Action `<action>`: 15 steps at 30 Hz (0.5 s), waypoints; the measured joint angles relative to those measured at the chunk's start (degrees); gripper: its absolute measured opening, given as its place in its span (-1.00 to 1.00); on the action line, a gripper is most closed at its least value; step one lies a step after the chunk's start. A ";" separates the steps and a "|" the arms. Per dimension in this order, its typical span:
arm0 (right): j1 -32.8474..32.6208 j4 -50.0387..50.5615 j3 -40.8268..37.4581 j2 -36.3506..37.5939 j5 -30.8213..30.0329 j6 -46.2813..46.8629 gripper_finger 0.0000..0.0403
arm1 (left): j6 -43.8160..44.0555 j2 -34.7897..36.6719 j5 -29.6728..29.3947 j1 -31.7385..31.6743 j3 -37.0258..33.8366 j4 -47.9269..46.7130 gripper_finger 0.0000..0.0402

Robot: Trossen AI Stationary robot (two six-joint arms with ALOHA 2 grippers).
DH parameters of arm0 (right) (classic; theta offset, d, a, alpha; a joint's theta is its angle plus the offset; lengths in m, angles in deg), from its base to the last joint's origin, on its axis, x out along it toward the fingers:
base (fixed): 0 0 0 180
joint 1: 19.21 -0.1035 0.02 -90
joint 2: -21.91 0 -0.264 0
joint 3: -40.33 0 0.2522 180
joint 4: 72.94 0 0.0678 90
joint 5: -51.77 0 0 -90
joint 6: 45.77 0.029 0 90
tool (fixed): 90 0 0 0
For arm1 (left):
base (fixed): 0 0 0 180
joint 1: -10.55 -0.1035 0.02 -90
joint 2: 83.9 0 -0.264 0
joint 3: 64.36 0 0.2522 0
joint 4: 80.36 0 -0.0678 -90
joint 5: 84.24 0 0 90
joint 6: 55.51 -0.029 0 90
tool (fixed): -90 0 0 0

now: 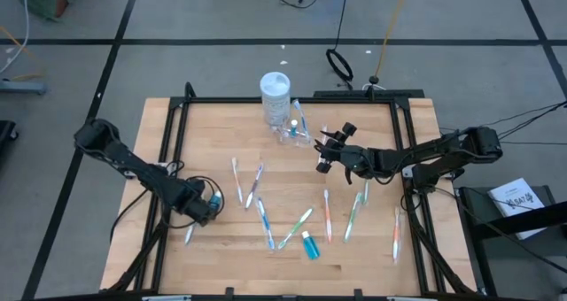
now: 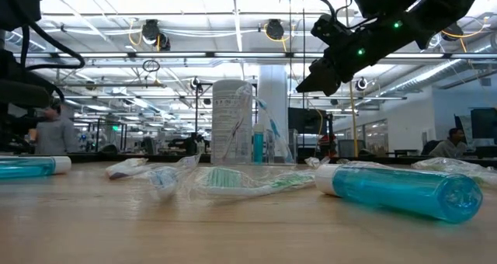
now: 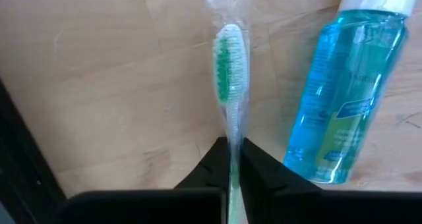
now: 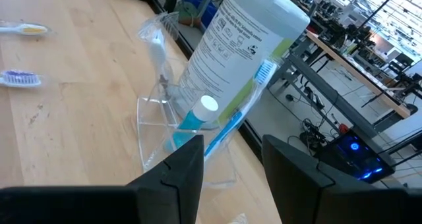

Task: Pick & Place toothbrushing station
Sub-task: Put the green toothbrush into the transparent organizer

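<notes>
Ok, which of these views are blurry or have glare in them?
Low view: the near teal tube is soft, and the ceiling lights glare. Left wrist view: the toothbrush in the left gripper is blurred. Right wrist view: the clear cup shows faint reflections.

Left gripper (image 1: 209,204) is being held low at the table's left-front, fingers (image 3: 212,168) pinched together. Right gripper (image 1: 330,150) is being held raised, fingers (image 4: 188,159) spread apart, arm being extended inward.
</notes>
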State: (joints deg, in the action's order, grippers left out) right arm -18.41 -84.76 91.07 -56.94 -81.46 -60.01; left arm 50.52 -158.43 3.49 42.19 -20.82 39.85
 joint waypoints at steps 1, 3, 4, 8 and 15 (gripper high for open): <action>0.00 -0.23 0.00 -0.01 0.00 0.00 -0.28 | -0.53 0.42 -0.73 0.00 -0.10 -0.09 -0.96; 0.00 -1.14 0.00 -0.02 0.00 0.01 -0.28 | -1.85 1.37 -4.93 -0.05 -0.39 -0.65 -0.96; 0.00 -1.67 0.00 -0.02 0.00 0.02 -0.28 | -2.14 1.77 -7.39 -0.19 -0.48 -0.98 -0.95; 0.00 -3.84 0.02 -0.02 0.00 0.04 -0.28 | -6.80 3.39 -17.67 -0.30 -0.65 -3.25 -0.88; 0.00 -3.83 0.01 -0.02 0.01 0.02 -0.28 | -9.27 6.27 -35.11 -4.64 -0.54 -4.61 -0.96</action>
State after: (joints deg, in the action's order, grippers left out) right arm -18.41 -88.59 91.08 -56.96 -81.45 -59.99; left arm 41.25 -152.15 -31.62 37.55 -21.36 35.24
